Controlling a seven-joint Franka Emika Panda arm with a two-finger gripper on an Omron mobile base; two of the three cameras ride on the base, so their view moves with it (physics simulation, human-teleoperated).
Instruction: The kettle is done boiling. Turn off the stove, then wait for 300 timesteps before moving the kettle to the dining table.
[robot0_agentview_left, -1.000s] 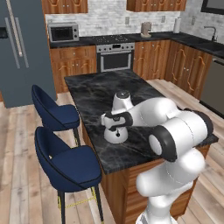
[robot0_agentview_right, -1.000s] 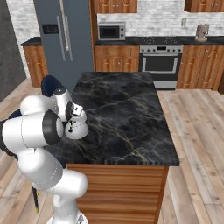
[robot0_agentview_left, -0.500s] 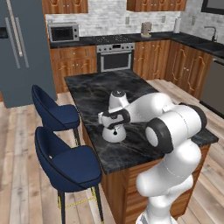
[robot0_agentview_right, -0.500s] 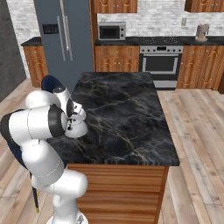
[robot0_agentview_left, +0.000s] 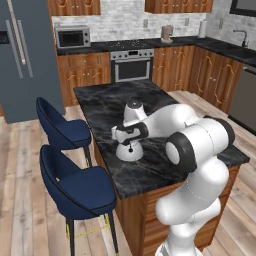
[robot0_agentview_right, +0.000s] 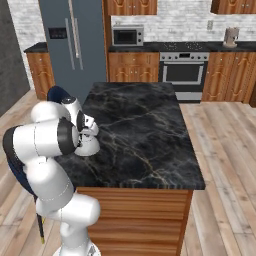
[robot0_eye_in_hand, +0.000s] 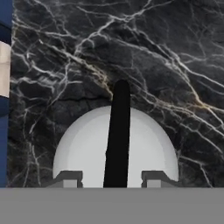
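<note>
Silvery-white and squat, the kettle (robot0_agentview_left: 129, 150) sits on the table (robot0_agentview_left: 170, 107) near its left edge, so the carry looks nearly finished. Directly above it, the gripper (robot0_eye_in_hand: 112, 180) has its fingers parted, one on each side of the black handle (robot0_eye_in_hand: 118, 135) without pinching it (apparently releasing or about to lift clear). Two blue stools (robot0_agentview_left: 75, 185) stand left of the table; the stove (robot0_agentview_left: 131, 62) is far behind.

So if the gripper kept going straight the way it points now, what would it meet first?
The kettle: its black handle runs up between the two fingertips of the gripper, with the dome right beneath. The kettle seems to rest on the dining table, though how far the gripper stands above it is unclear.
</note>
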